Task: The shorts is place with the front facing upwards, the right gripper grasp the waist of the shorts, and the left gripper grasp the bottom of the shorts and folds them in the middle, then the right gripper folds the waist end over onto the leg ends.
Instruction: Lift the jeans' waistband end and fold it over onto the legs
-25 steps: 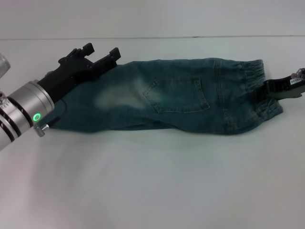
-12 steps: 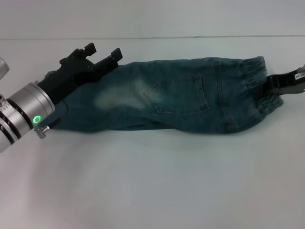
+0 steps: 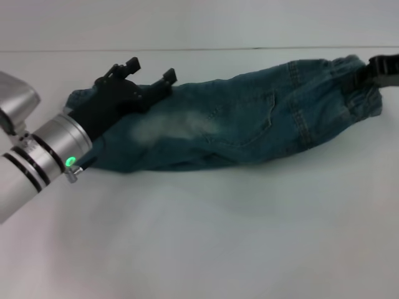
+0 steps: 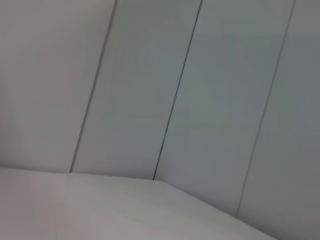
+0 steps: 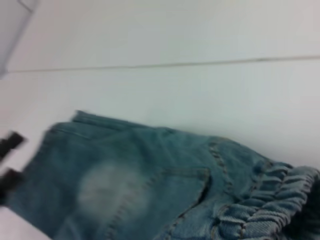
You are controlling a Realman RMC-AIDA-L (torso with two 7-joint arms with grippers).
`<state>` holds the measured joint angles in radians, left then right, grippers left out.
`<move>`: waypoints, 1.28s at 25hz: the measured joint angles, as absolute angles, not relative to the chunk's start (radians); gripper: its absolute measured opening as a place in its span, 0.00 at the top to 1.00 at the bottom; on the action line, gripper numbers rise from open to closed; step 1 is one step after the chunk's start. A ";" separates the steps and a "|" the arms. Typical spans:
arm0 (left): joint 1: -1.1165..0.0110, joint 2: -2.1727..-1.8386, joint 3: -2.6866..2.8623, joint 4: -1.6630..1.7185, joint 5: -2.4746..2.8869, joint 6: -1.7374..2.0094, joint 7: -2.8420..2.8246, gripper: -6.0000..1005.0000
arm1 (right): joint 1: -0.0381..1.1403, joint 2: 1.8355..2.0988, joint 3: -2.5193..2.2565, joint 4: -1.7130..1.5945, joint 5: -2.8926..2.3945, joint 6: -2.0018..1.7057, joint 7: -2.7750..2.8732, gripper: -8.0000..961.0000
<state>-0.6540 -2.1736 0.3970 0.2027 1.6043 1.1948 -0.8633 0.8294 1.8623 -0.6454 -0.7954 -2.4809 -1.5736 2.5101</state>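
The blue denim shorts (image 3: 249,124), folded in half lengthwise, lie across the white table (image 3: 199,237). At the far right my right gripper (image 3: 378,67) is shut on the puckered waist (image 3: 349,78) and holds that end raised off the table. On the left, my left gripper (image 3: 149,70) hovers over the leg ends (image 3: 78,99) with its two fingers apart and nothing between them. The right wrist view shows the shorts (image 5: 150,180), the elastic waist (image 5: 280,200) close up, and the left gripper's fingertips (image 5: 10,142) at the far end. The left wrist view holds none of these.
The table's far edge meets a pale wall (image 3: 199,25). The left wrist view shows only grey wall panels (image 4: 200,100) and a strip of the table (image 4: 75,205).
The right gripper has lifted the waist end up and toward the back, tilting the shorts. The left gripper has shifted a little to the right over the leg ends.
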 joint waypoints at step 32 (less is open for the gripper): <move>-0.812 -2.175 0.038 -0.218 1.600 0.838 0.037 0.07 | 0.852 1.844 -0.542 -0.909 -2.353 -1.798 2.519 0.89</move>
<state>-0.8120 -2.1752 0.0377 -0.2180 1.5996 0.8381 0.0370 0.8516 1.8441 -0.5424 -0.9090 -2.3528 -1.7982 2.5188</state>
